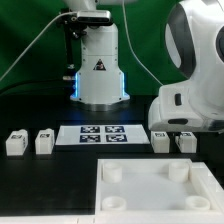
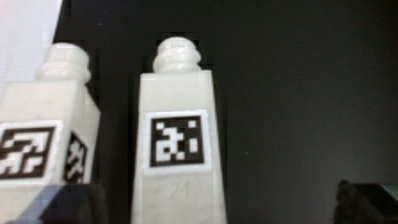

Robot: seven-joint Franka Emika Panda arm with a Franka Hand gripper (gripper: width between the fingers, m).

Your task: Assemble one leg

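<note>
Black table before a green backdrop, with the white robot arm low over the pegs on the exterior view's right.

A white strip runs along the table's near edge on the exterior view's left. A large white square tabletop with round corner sockets fills the near right, and the marker board lies mid-table. Two spare white pegs, the outer peg and the inner peg, stand well apart from the arm. In the wrist view a small white plastic block-shaped leg with a black-and-white square tag lies straight ahead of the claw, knobbed end pointing away. A twin peg is just beside it across a dark gap. The claw's dark fingers sit on either side of the leg, spread wide and gripping nothing.
</note>
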